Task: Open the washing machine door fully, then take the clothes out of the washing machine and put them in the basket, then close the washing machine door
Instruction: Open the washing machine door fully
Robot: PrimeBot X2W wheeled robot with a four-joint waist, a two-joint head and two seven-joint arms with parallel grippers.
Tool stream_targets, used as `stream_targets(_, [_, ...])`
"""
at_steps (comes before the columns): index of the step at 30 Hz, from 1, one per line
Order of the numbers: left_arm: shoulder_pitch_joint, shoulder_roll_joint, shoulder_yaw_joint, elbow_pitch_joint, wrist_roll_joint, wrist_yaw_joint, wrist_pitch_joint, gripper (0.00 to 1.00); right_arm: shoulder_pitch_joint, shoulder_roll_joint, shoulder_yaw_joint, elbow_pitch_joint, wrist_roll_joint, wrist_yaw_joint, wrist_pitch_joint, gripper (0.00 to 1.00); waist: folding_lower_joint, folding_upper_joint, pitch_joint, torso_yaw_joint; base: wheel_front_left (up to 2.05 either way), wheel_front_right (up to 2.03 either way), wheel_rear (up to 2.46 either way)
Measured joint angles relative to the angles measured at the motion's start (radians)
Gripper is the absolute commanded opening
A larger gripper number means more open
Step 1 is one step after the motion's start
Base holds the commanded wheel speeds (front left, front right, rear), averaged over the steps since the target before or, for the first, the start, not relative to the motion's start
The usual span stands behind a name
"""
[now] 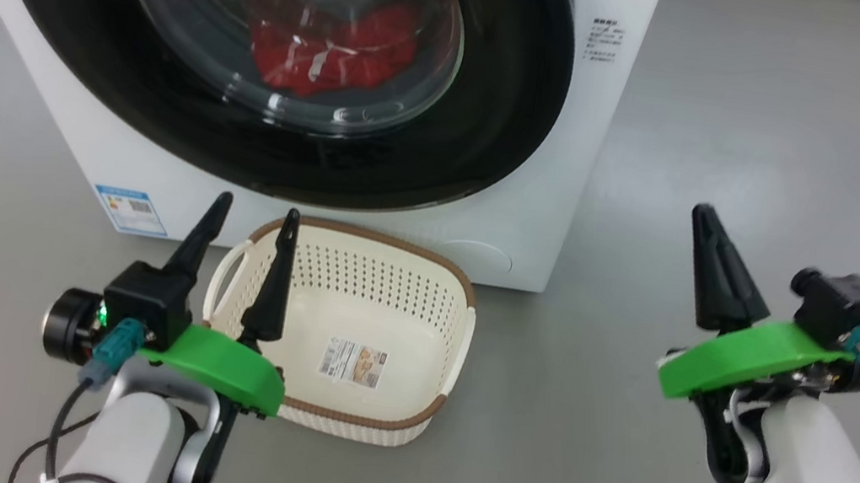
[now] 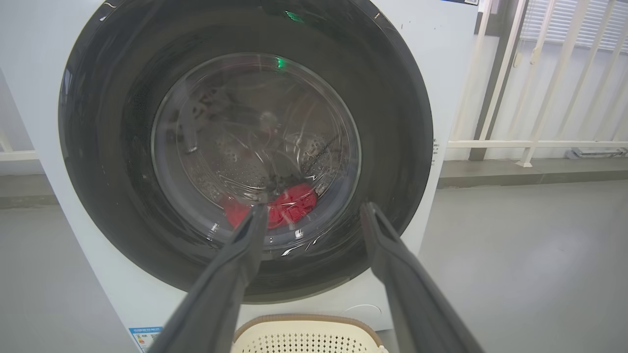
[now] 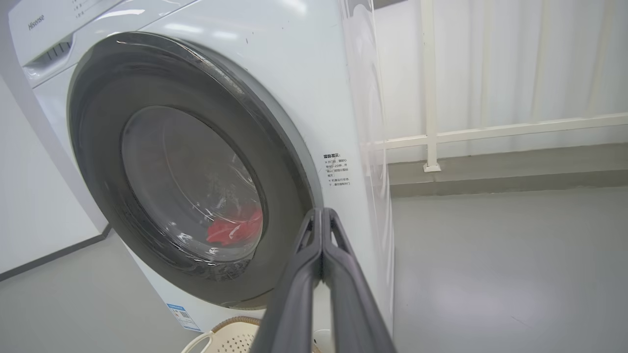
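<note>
A smooth grey floor [image 2: 530, 264] runs back to a white railing [image 2: 539, 144] with pale slatted blinds [image 2: 579, 24] behind it.

Both arms [image 1: 128, 435] are white, each with a green plate [image 1: 223, 368], black camera block [image 1: 144, 301], teal plug [image 1: 111, 347], black cable [image 1: 60, 425] and an end effector [image 1: 259, 204] of 2 tapered black fingers [image 1: 271, 286].

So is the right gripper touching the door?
Apart. Head view: right gripper sits over floor, clear to the right of the washer and its door.

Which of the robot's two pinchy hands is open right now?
The left gripper: its two dark fingers stand apart with a gap between them. The right gripper's fingers are pressed together into one point.
</note>
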Motion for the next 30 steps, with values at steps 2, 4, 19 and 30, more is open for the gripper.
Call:
stream_targets(2, [-0.006,0.0,-0.004,-0.021,0.0,0.001,0.0,1.0,-0.026,0.0,0.002,0.001,0.076,0.0,0.0,0.0,0.0,0.0,0.019,0.005,0.0,0.0,0.0])
stream_targets(4, [-0.007,0.0,-0.012,-0.039,0.0,0.001,0.0,1.0,-0.055,-0.002,0.003,0.005,0.137,0.0,0.0,0.0,0.0,0.0,0.039,0.01,0.0,0.0,0.0])
stream_targets(19, [-0.055,-0.001,-0.054,-0.155,-0.05,0.02,-0.006,1.0,-0.277,-0.067,-0.04,-0.053,0.781,0.0,0.198,0.0,0.0,0.0,0.196,0.068,0.0,0.0,0.0])
stream_targets(30, [-0.089,-0.004,-0.066,-0.208,-0.05,0.031,-0.007,1.0,-0.425,-0.127,-0.08,-0.051,1.073,0.0,0.428,0.0,0.0,0.0,0.316,0.105,0.0,0.0,0.0])
